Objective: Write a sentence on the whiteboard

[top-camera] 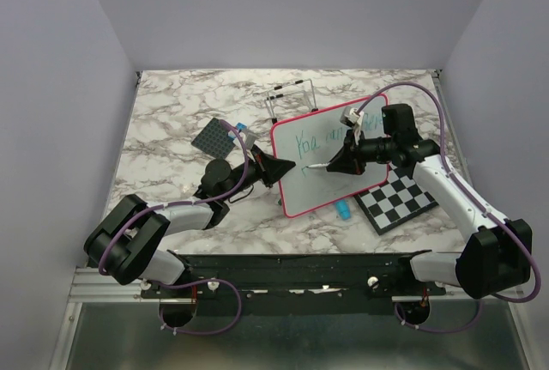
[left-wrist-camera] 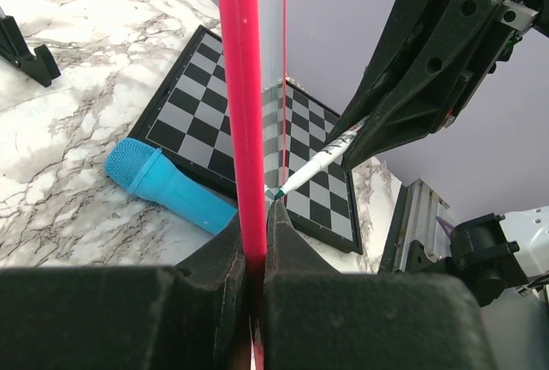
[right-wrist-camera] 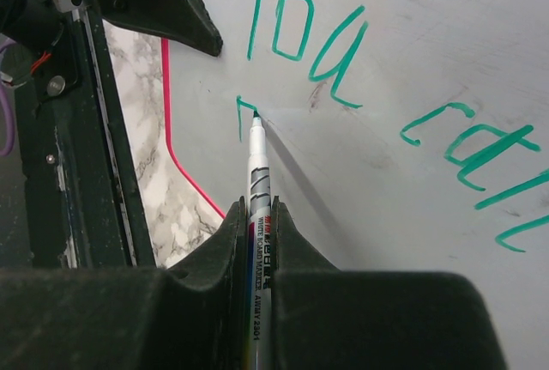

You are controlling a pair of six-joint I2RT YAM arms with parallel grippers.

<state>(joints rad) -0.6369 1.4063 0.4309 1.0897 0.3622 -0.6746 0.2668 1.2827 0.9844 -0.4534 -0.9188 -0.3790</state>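
At the left of the marble table (top-camera: 171, 104) we see a small dark gridded square (top-camera: 213, 136), tilted, with the left arm's forearm just below it. The left gripper (top-camera: 273, 168) reaches rightward, and in its wrist view its fingers (left-wrist-camera: 232, 258) are pressed together on the pink-red frame of the whiteboard (top-camera: 317, 185), gripping the middle of its left edge. The whiteboard sits in the centre-right of the table, turned slightly counter-clockwise, with a wire stand (top-camera: 287, 95) just behind its top-left corner. We cannot tell whether its far side rests on the table. On its upper part runs the sentence (top-camera: 313, 140), a first line of scrawly green letters, and below its start is a short green stroke. The tip of the marker (right-wrist-camera: 257, 172) touches the board at that stroke. The right gripper (top-camera: 339, 162) comes in from the right above the board, its fingers (right-wrist-camera: 296, 250) closed snugly around the marker's barrel. A blue cylinder (top-camera: 343, 209) peeks out at the whiteboard's near edge, and beside it lies a black-and-white checkered board (top-camera: 396, 200), its corner tucked under the whiteboard's right lower corner.
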